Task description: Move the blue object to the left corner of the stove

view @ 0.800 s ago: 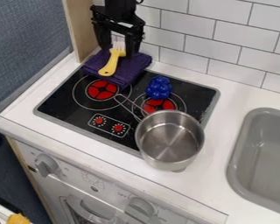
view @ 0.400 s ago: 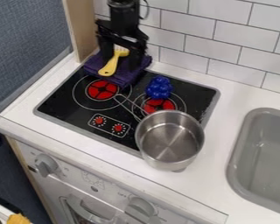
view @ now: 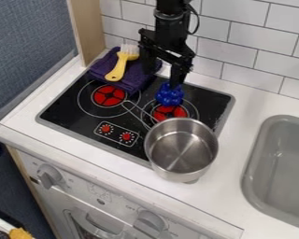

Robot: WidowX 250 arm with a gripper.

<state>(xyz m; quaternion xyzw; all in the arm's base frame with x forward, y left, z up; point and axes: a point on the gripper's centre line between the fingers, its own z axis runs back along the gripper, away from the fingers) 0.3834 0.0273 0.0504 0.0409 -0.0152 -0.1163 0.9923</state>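
1. Blue object (view: 170,94): one, lobed and knobbly; located above centre of frame, on the stove (view: 67,111), at the upper edge of a red burner (view: 169,113). Presumably light, perhaps moulded plastic or rubber; whether stiff or yielding cannot be told. Surface somewhat glossy, so a grip on a single rounded lobe might slip.
2. Recommended hold: across the full body, low down, pads seated in the hollows between lobes. Firm, moderate pressure should serve; nothing suggests fragility.
3. Pincer (view: 164,77): one, black, upper centre of frame; fingers spread wide, holding nothing. The right-hand finger in the picture overlaps the top of the blue object; contact cannot be confirmed. The other stands to the upper left of it, beside the towel in view.
4. Saucepan (view: 180,154): one, metal, below the blue object in frame, overhanging the stove's near edge; its underside is hidden.
5. Towel (view: 137,76): one, purple, folded, upper left of centre, covering the stove's upper-left corner, with a yellow brush (view: 117,70) laid on it. Should the upper-left corner be the one meant, its bare surface is concealed.
6. Obscured or incomplete: the blue object's far side and base, and part of its top, behind the finger; the arm, cut by the top edge; the sink (view: 254,154), cut by the right edge.
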